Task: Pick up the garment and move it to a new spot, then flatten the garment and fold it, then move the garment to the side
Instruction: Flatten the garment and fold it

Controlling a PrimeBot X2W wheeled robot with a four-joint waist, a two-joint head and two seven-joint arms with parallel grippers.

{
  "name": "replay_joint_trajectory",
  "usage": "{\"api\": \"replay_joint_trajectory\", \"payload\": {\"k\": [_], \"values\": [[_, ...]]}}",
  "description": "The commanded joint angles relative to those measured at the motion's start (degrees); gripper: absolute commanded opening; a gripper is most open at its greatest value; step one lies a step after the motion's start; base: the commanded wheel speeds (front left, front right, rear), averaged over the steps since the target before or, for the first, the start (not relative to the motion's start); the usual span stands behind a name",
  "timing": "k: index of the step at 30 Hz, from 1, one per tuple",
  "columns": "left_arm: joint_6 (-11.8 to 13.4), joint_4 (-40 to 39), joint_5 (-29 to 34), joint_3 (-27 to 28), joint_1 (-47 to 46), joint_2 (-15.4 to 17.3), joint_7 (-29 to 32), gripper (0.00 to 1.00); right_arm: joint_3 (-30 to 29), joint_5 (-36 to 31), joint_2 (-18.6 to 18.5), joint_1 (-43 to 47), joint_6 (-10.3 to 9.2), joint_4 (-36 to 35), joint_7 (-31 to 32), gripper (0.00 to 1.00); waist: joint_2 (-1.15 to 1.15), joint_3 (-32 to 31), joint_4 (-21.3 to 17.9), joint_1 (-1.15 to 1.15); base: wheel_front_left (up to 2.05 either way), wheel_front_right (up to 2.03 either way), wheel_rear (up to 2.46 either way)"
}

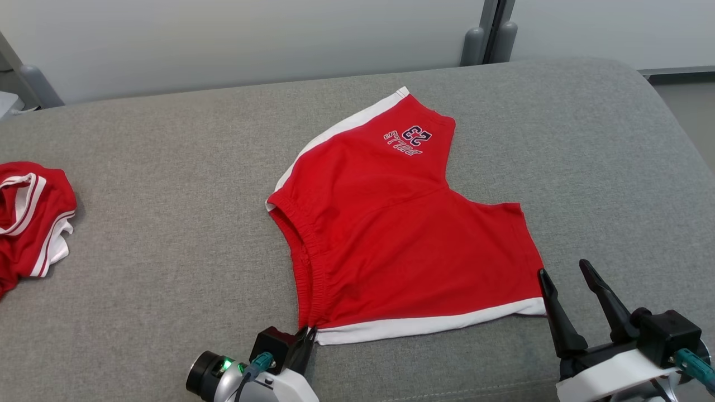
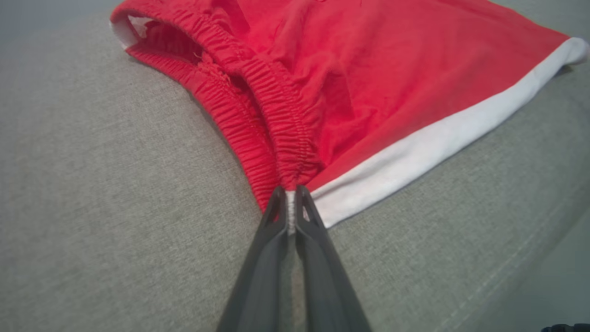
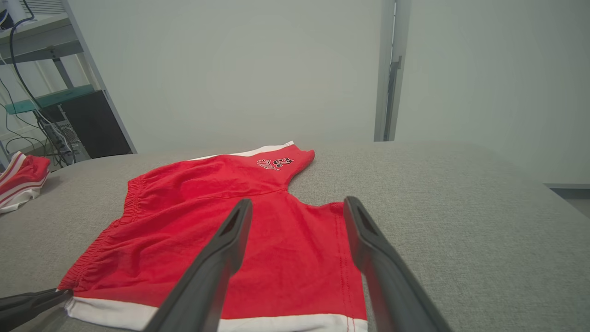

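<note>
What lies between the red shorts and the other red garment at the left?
Nothing. In the head view, the stretch between the red shorts and the red-and-white garment is bare grey upholstery.

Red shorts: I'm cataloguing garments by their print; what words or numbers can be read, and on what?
"23": on the red shorts, far leg, upside down in the head view.
Word next to it: "BULLS".
On the second red garment: no text visible.
</note>
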Motion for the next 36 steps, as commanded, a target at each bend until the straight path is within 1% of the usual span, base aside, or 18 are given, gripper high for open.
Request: {"api": "replay_joint_trajectory", "payload": {"k": [1, 3, 5, 6, 7, 13, 22, 26, 31, 32, 35, 36], "values": [[-0.16, -0.68, -0.65, 1.43, -2.12, 0.32, -0.59, 0.00, 0.81, 0.46, -0.88, -1.46, 0.00, -1.34, -0.35, 1.00, 0.00, -0.16, 0.02, 0.00, 0.00, 0.00, 0.00], [0.02, -0.92, -1.24, 1.28, -1.47, 0.32, -0.59, 0.00, 0.66, 0.71, -0.67, -1.06, 0.00, -0.66, -0.35, 1.00, 0.00, -0.65, 0.09, 0.00, 0.00, 0.00, 0.00], [0.22, -1.57, -1.80, 1.63, -0.53, 0.32, -0.59, 0.00, 0.31, 1.93, -0.16, -0.43, 0.00, 1.50, -0.35, 1.00, 0.00, -1.04, 0.29, 0.00, 0.00, 0.00, 0.00], [0.29, -1.88, -1.86, 1.86, -0.03, 0.32, -0.59, 0.00, 0.19, 2.85, 0.13, -0.18, 0.00, 3.30, -0.35, 1.00, 0.00, -1.20, 0.45, 0.00, 0.00, 0.00, 0.00], [0.52, -2.84, -1.69, 2.56, 0.91, 0.37, -0.59, 0.00, 0.23, 4.56, 0.50, -0.36, 0.00, 6.71, -0.35, 1.00, 0.00, -1.34, 0.97, 0.00, 0.00, 0.00, 0.00], [0.28, -6.14, -0.77, 4.09, 2.69, 1.73, -0.59, 0.00, 0.91, 9.03, 1.40, -4.28, 0.00, 17.70, -0.35, 1.00, 0.00, -0.72, 2.90, 0.00, 0.00, 0.00, 0.00], [0.11, -7.99, 0.38, 5.05, 1.81, 1.91, -0.59, 0.00, 4.50, 14.24, 2.10, -11.15, 0.00, 30.43, -0.35, 1.00, 0.00, 0.32, 5.81, 0.00, 0.00, 0.00, 0.00], [0.00, -8.20, 0.66, 4.92, 1.48, 1.55, -0.59, 0.00, 5.95, 15.27, 2.27, -12.22, 0.00, 34.65, -0.35, 1.00, 0.00, 0.45, 6.52, 0.00, 0.00, 0.00, 0.00], [0.04, -8.49, 0.83, 5.15, 1.73, 1.33, -0.59, 0.00, 6.56, 15.75, 3.01, -11.92, 0.00, 36.55, -0.35, 1.00, 0.00, 0.43, 6.59, 0.00, 0.00, 0.00, 0.00], [0.03, -8.50, 0.87, 5.22, 1.84, 1.32, -0.59, 0.00, 6.75, 15.68, 3.09, -11.71, 0.00, 36.67, -0.35, 0.97, 0.00, 0.34, 6.55, 0.00, 0.00, 0.00, 0.00], [-0.01, -8.50, 0.93, 5.54, 2.25, 1.30, -0.59, 0.00, 6.87, 15.41, 3.41, -11.03, 0.00, 37.62, -0.35, 0.62, 0.00, -0.07, 6.33, 0.00, 0.00, 0.00, 0.00], [-0.04, -8.47, 0.94, 5.66, 2.40, 1.30, -0.59, 0.00, 6.58, 15.35, 3.57, -10.84, 0.00, 38.16, -0.35, 0.59, 0.00, -0.25, 6.23, 0.00, 0.00, 0.00, 0.00]]}}
